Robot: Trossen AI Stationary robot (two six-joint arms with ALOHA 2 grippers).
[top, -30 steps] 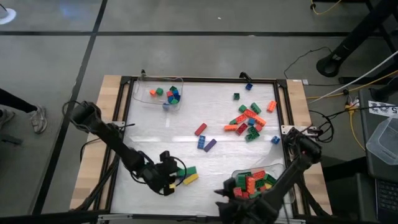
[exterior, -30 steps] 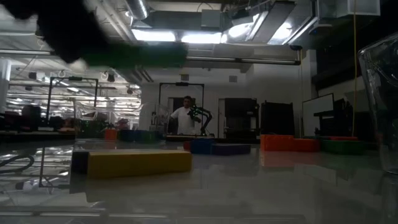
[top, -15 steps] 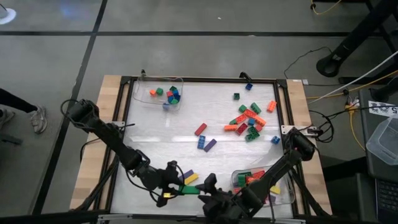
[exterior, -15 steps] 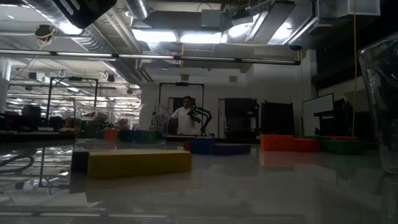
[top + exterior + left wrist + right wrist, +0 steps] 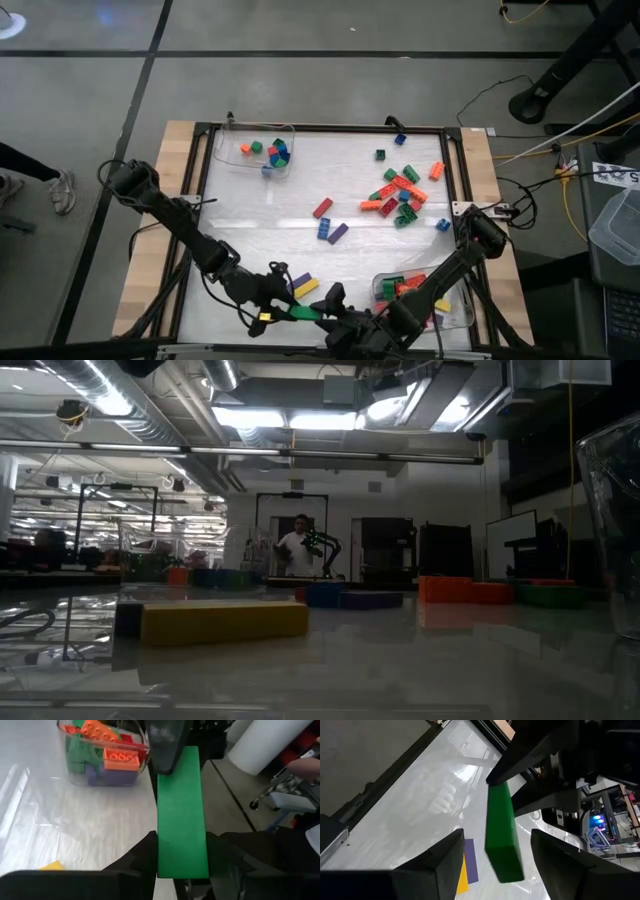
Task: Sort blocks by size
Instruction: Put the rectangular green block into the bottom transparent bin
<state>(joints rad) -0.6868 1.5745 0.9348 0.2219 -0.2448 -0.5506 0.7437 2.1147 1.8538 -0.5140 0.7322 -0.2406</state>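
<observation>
Left end effector (image 5: 283, 309): high over the near edge of the tabletop (image 5: 300, 240), fingers (image 5: 145, 857) pinching one end of a long green block (image 5: 182, 815).
Green block: lifted off the tabletop, its far end reaching between the fingers of the right end effector (image 5: 330, 312); seen again in the right wrist view (image 5: 504, 832).
Right end effector: just beside the left one at the near edge, fingers (image 5: 445, 857) spread on either side of the green block and not touching it.
Yellow block (image 5: 306, 287): flat on the tabletop beside a purple block (image 5: 299, 279), near the left end effector.
Near right tray (image 5: 455, 310): holds long blocks in green, orange, red and purple.
Far left tray (image 5: 290, 150): holds a few short blocks.
Loose blocks (image 5: 400, 190): scattered on the far right of the tabletop, with a red, a blue and a purple one near the middle.
Person (image 5: 296, 550): standing far back in the room.
</observation>
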